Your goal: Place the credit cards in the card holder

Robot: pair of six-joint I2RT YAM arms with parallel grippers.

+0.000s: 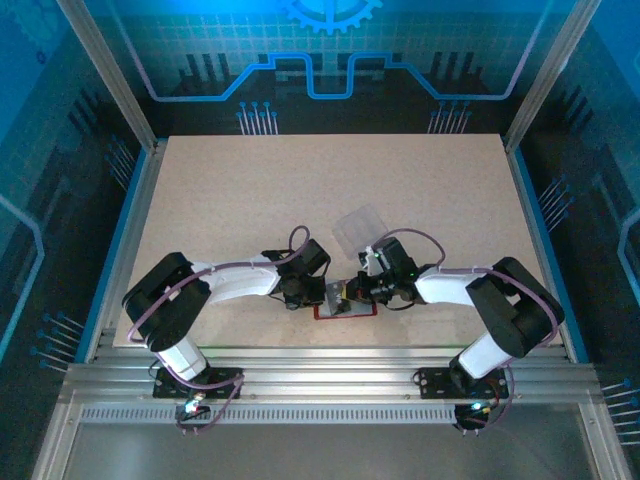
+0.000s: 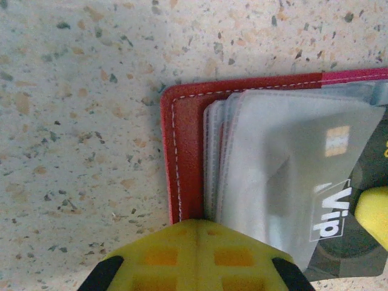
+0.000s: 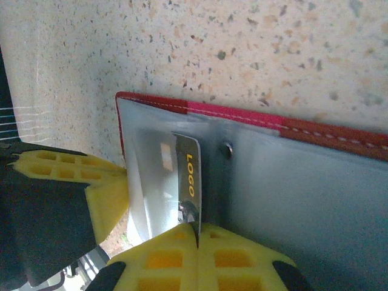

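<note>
Card holder: red with white stitching. You have it lying open and flat on the speckled table, close to the near edge and between your two arms, its pale grey pockets facing up. Credit card: one, dark, with yellow "LOGO" lettering along its exposed strip. It is part-way inside a translucent pocket, so most of its face shows only dimly through the plastic, and in your left wrist view the word "Vip" reads through that sleeve. Right gripper: clenched on the credit card's outer edge, the thin card running straight into the seam between the two yellow pads. Left gripper: pads pressed together with no gap, sitting at the card holder's edge where the red cover meets the pocket leaves. You cannot tell whether a thin leaf is pinched between them. The two grippers face each other across the card holder, near one another, and one of the left gripper's fingers shows at the side of your right wrist view. Clear plastic box: on the table just beyond the right gripper, apart from the card holder.
</note>
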